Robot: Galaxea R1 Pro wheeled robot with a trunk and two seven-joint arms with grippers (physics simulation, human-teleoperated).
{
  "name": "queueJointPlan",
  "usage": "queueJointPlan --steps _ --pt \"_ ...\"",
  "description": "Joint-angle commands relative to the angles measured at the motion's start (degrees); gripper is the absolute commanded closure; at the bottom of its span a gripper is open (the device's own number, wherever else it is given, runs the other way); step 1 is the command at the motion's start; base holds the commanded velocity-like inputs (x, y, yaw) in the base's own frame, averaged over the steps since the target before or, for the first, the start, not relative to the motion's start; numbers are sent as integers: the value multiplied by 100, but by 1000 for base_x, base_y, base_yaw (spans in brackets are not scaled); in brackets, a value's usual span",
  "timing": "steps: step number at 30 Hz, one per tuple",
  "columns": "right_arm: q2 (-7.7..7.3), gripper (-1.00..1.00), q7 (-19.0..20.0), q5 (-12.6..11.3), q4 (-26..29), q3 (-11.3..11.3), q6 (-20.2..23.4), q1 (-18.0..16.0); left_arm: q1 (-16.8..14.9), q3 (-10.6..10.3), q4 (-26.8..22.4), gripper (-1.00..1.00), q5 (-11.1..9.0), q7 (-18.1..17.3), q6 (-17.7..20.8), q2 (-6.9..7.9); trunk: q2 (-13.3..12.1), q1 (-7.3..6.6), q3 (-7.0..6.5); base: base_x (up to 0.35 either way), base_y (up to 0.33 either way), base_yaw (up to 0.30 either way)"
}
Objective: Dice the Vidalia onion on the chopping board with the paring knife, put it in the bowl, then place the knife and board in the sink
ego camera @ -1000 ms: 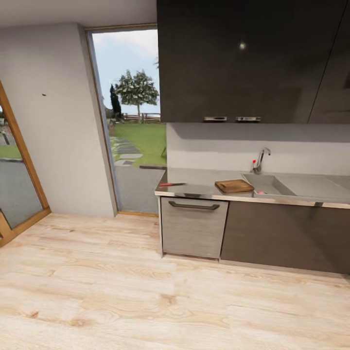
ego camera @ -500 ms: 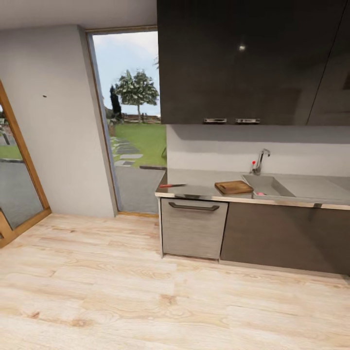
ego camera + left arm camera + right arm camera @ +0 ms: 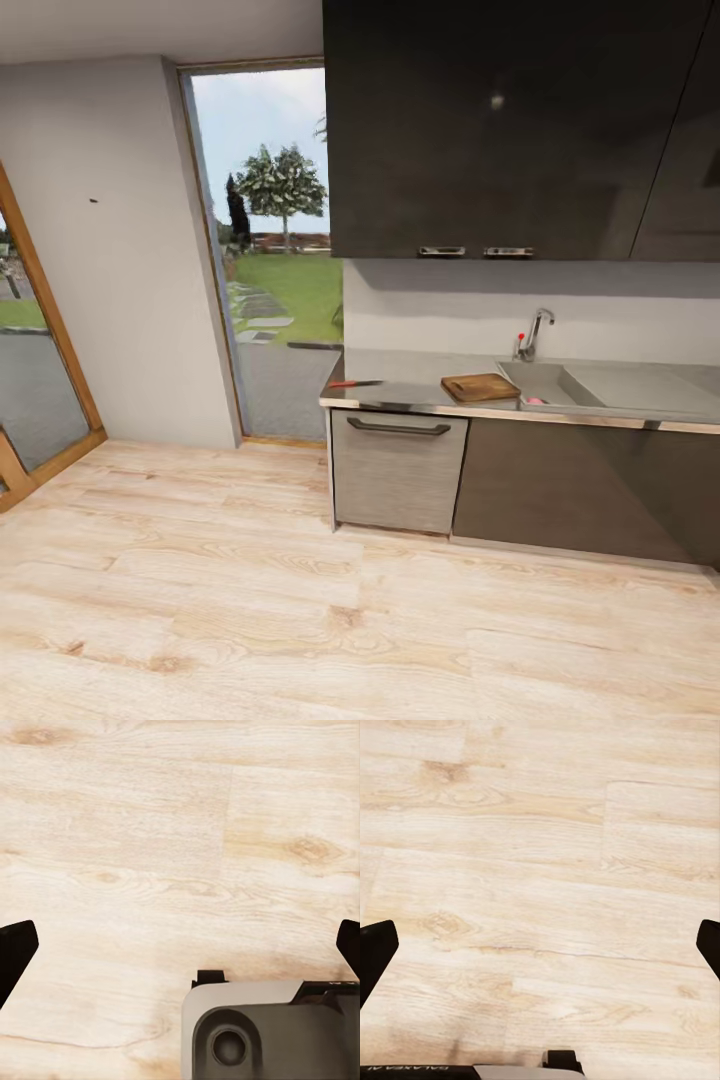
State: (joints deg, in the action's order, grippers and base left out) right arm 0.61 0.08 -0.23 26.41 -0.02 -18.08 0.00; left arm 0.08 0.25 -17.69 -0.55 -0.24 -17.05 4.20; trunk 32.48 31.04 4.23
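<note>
While both pincers (image 3: 180, 945) (image 3: 540, 945) hang spread and empty over pale plank floor (image 3: 250, 600), approach continues; next, reaching the grey steel sink (image 3: 560, 385).

Left hand (image 3: 180, 945) spread wide, right hand (image 3: 540, 945) likewise, both empty

the floor (image 3: 200, 590) is pale blond wood with wavy grain and darker knots, and the countertop (image 3: 400, 392) is a glossy grey over a brushed light-grey drawer front (image 3: 398, 482) with a dark bar handle and a darker brown-grey cabinet front (image 3: 590, 490). on it the chopping board (image 3: 481, 386) is warm brown, the paring knife (image 3: 354, 383) shows a red-orange handle, and a pinkish-red bit of the vidalia onion (image 3: 536, 400) sits in the grey sink (image 3: 560, 385). the upper cabinets (image 3: 500, 120) are near-black, the wall (image 3: 110, 250) plain light grey, and the tips of the left gripper (image 3: 180, 952) and right gripper (image 3: 540, 952) are black.
</note>
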Motion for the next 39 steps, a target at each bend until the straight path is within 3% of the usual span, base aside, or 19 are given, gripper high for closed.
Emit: queueJointPlan --steps 1,10,27,39 --pt "1 -100 1 -3 4 0 -11 0 1 2 -6 -100 -6 -3 -9 1 -34 -20 -10 0 0 0" --pt "1 -100 1 -3 4 2 -11 0 1 2 -6 -100 -6 -3 -9 2 -395 -218 -172 0 0 0" --pt "-2 -100 9 -3 4 2 -11 0 1 2 -14 -100 3 -4 -18 -7 -395 -218 -172 0 0 0" --pt "-7 -100 10 -3 4 2 -10 0 1 2 -13 -100 3 -3 -18 -12 -876 -482 -387 0 0 0"
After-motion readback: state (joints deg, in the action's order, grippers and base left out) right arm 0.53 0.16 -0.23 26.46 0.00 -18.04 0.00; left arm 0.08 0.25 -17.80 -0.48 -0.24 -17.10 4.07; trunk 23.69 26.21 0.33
